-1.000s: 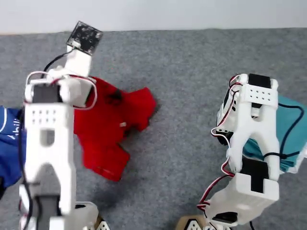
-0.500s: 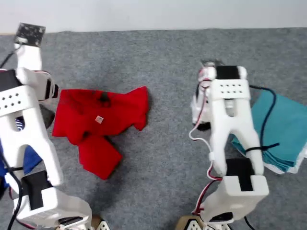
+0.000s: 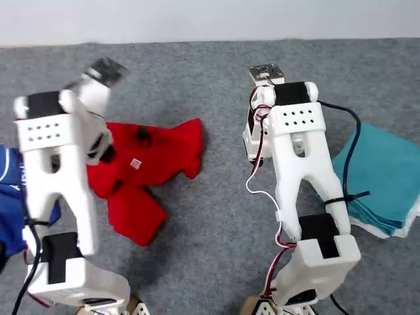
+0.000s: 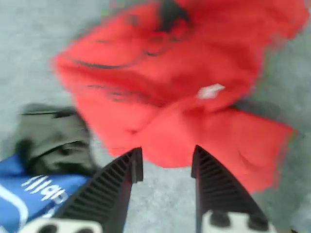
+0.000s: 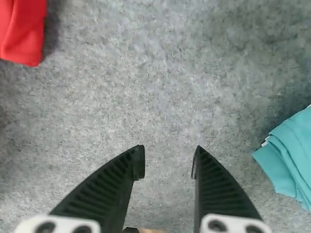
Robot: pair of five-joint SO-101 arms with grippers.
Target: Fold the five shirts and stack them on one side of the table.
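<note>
A crumpled red shirt (image 3: pixel 151 164) lies spread on the grey table left of centre, its white label facing up; the same red shirt (image 4: pixel 194 87) shows in the left wrist view. My left gripper (image 4: pixel 163 160) hangs open just above the shirt's near edge, with nothing between its fingers. A folded teal shirt (image 3: pixel 387 177) rests at the right edge, and its corner (image 5: pixel 291 160) appears in the right wrist view. My right gripper (image 5: pixel 165 160) is open over bare grey table between the red and teal shirts. A blue shirt (image 3: pixel 13 190) lies at the far left beside a dark one (image 4: pixel 53 141).
The grey felt table (image 3: pixel 223 216) stretches bare between the two arms. A white wall runs along the far edge. The right arm's cables (image 3: pixel 348 164) hang over the teal shirt. A white garment edge (image 3: pixel 400 230) peeks from under the teal one.
The left arm swung out to the left and has come back over the red shirt, which now lies more spread out. The right arm has moved forward and left, off the teal shirt.
</note>
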